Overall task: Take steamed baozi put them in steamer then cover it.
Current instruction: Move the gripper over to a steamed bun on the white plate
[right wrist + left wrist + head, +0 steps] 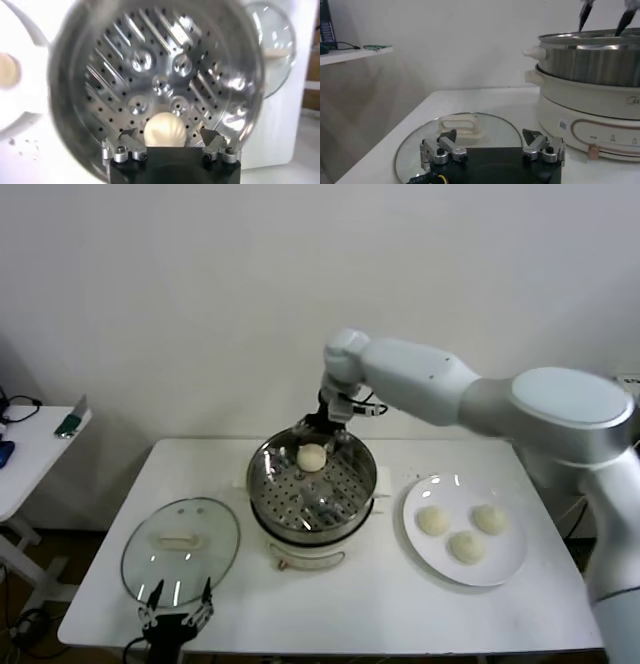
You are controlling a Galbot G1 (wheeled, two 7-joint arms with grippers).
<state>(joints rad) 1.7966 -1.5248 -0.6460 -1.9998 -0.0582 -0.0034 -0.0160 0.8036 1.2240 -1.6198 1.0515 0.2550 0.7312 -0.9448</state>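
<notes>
One bun [312, 457] is seated on the perforated tray inside the steamer [312, 490], near the far wall of the pot. It is located between and just below the spread fingers of the right gripper [169, 136], which is positioned over the far rim; the bun is not pinched. Three further buns [433, 520] are placed on a white plate [505, 564] on the table [380, 604], well apart from those fingers, on the far side of the steamer from the lid. The glass lid [181, 549] is laid flat on the table beside the steamer. The left gripper [492, 146] is held low over the lid's near edge, fingers spread, with nothing between them.
</notes>
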